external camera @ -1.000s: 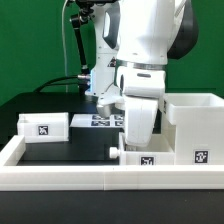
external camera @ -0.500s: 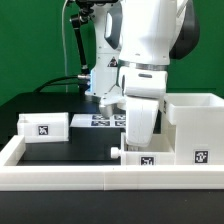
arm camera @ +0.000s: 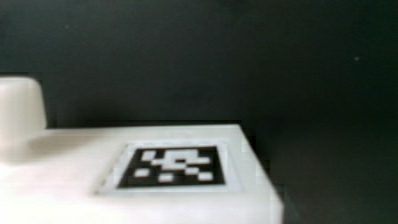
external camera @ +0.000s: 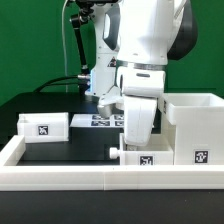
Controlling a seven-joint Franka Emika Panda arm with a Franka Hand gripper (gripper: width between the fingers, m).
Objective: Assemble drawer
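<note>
The drawer's tall white housing point(external camera: 196, 122) stands at the exterior view's right, with a tag low on its front. One small open-top box point(external camera: 43, 127) lies at the left. The other small box point(external camera: 143, 157) sits by the housing, behind the front rail. My gripper point(external camera: 135, 147) is lowered right onto this box, and its fingers are hidden behind the box's front wall. The wrist view shows the box's white face point(arm camera: 63, 155) very close, with its tag point(arm camera: 173, 166) and a rounded white knob point(arm camera: 16, 110). No fingers show there.
A low white border rail point(external camera: 60, 178) runs along the front and sides of the black table. The marker board point(external camera: 100, 120) lies flat at the back, behind the arm. A cable and stand rise at the back left point(external camera: 72, 50).
</note>
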